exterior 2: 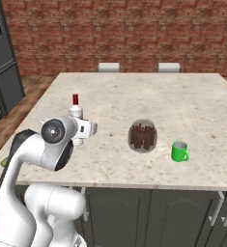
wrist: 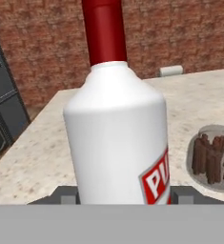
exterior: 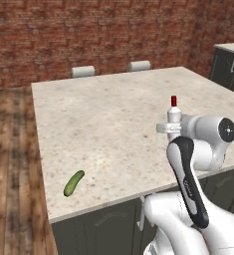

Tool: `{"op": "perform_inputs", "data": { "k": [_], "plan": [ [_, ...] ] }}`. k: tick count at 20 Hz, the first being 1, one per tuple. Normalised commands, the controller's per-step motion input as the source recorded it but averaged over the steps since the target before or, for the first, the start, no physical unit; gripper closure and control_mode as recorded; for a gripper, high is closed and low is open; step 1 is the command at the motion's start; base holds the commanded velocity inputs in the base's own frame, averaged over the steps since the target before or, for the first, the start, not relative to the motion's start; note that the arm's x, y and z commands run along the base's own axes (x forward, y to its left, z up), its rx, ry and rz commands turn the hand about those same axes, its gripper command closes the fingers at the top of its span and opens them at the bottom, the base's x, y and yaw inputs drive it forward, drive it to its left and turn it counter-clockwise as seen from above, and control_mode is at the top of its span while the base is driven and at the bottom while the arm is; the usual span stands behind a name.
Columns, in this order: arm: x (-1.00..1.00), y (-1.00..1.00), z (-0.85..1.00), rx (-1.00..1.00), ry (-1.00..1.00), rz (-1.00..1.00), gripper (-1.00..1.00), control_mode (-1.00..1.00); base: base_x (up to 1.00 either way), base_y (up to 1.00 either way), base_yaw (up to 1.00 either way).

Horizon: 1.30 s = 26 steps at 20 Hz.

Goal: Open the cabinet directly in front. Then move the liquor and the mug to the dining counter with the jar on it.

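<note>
The liquor (exterior: 174,114) (exterior 2: 76,110) (wrist: 116,138), a slim white bottle with a red cap, stands upright over the near left part of the dining counter (exterior: 113,109) (exterior 2: 182,101). My gripper (exterior: 171,128) (exterior 2: 82,131) (wrist: 125,196) is shut on its lower body, one fingertip on each side. My arm hides the bottle's base, so I cannot tell whether it touches the top. The jar (exterior 2: 143,136) (wrist: 213,157) of brown sticks sits to the right of the bottle. The green mug (exterior 2: 179,151) is further right, near the front edge. The cabinet is out of view.
A green cucumber (exterior: 73,183) lies near the counter's front left corner. Two pale chair backs (exterior: 83,71) (exterior: 139,65) stand at the far side before the brick wall. A dark appliance column (exterior 2: 1,62) rises at the left, and low dark cabinets (exterior: 228,64) stand at the right.
</note>
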Motion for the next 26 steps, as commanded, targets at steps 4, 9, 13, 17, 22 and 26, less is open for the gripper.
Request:
{"op": "perform_inputs", "data": {
  "k": [4, 9, 13, 17, 22, 26],
  "plan": [
    [0.58, 0.06, -0.37, 0.0, -0.13, 0.0, 1.0, -1.0, 0.0, 0.0, 0.0],
    [0.57, 0.03, -0.42, 0.0, -0.15, 0.0, 1.0, -1.0, 0.0, 0.0, 0.0],
    [0.23, 0.0, -0.55, 0.0, -0.06, 0.0, 1.0, -1.0, 0.0, 0.0, 0.0],
    [0.0, 0.0, -0.62, 0.0, -0.01, 0.02, 1.0, -1.0, 0.0, 0.0, 0.0],
    [-0.01, 0.0, -0.54, 0.0, 0.0, 0.06, 1.0, -1.0, 0.0, 0.0, 0.0],
    [0.0, 0.0, 0.0, 0.0, 0.0, 0.01, 1.0, -1.0, 0.0, 0.0, 0.0]
  ]
}}
